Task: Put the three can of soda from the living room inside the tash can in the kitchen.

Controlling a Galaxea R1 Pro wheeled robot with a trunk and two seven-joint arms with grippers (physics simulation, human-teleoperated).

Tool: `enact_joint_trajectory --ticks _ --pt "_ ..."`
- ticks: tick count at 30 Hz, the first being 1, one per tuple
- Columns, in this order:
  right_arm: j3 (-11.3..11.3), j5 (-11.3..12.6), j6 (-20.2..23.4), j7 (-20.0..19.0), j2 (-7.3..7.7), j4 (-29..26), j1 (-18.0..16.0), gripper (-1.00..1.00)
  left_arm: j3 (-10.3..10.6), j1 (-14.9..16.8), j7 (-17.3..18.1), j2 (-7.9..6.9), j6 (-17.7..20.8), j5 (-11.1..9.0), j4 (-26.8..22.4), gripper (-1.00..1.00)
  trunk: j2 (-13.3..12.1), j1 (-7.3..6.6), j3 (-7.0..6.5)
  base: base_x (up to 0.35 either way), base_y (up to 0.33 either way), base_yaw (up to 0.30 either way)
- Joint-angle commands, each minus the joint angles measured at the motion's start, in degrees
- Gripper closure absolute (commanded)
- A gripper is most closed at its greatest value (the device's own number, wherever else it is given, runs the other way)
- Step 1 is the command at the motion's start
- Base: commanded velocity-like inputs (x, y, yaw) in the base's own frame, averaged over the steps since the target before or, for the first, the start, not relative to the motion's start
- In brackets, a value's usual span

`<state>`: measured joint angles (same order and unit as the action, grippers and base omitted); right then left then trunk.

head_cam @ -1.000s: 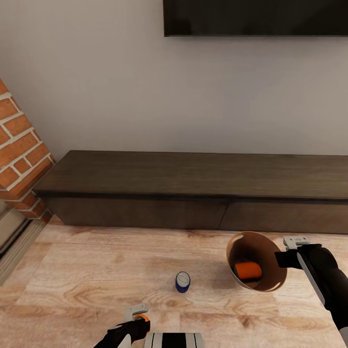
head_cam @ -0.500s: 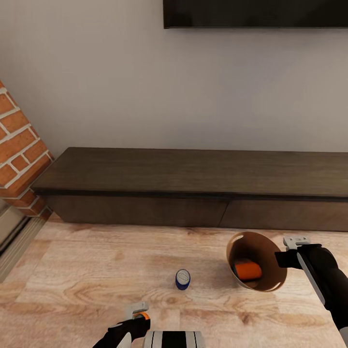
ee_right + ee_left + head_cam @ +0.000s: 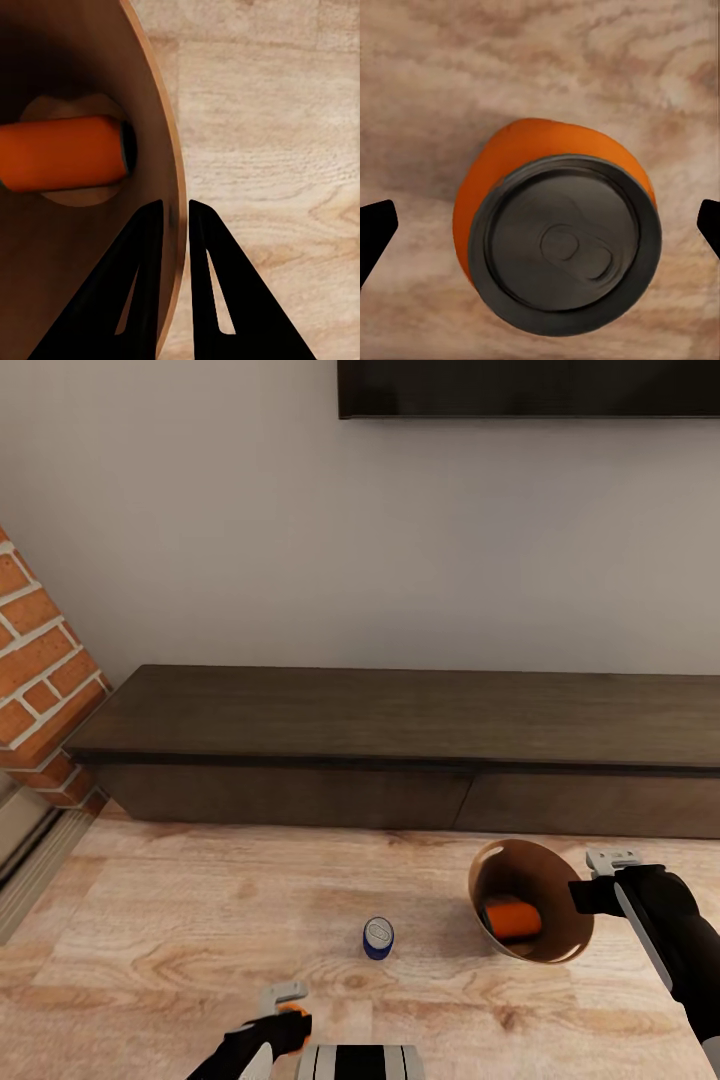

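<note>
Tash can (image 3: 532, 912): tapered, tan inside, right claw (image 3: 174, 225) pinching rim | left claw (image 3: 540, 225) apart around orange can (image 3: 556, 236)

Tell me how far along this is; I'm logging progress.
One orange can lies inside the bin, whose rim the right pincer grips. The open left pincer hovers above a second orange can. The blue can stands on the floor.

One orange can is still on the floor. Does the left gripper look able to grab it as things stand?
Probably yes. The left gripper sits right over the upright orange can, its fingers spread to either side, and only bare floor surrounds the can.
</note>
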<state>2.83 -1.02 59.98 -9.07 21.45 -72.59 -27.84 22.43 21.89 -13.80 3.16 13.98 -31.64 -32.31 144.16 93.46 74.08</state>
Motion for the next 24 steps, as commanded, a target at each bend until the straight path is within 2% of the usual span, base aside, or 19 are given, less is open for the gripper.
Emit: enact_joint_trajectory --ticks 1,6,16,19,24 --pt "0.01 0.49 0.02 -0.24 0.0 -0.01 -0.02 1.0 -0.01 0.19 0.0 0.0 0.0 0.0 0.09 -1.0 0.0 0.0 0.0 0.0 0.0 0.0" --pt "0.01 0.49 0.02 -0.24 0.0 -0.01 -0.02 1.0 -0.02 0.61 0.0 0.0 0.0 0.0 0.23 -1.0 0.06 0.1 0.88 0.0 0.0 0.0" --pt "-0.01 0.49 0.02 -0.24 0.0 -0.05 -0.02 1.0 -0.02 0.69 0.0 0.0 -0.08 0.0 0.23 -1.0 0.06 0.1 0.88 0.0 0.0 0.0" --pt "0.04 0.49 0.02 -0.24 0.02 -0.13 -0.02 1.0 -0.02 0.69 0.0 0.0 -0.09 0.0 0.23 -1.0 0.1 0.18 1.55 0.0 0.0 0.0" --pt "0.16 0.8 0.02 -0.24 0.07 -2.68 1.31 1.0 -0.02 0.69 0.0 0.0 -0.09 0.0 0.18 -1.0 0.1 0.18 1.55 0.0 0.0 0.0"
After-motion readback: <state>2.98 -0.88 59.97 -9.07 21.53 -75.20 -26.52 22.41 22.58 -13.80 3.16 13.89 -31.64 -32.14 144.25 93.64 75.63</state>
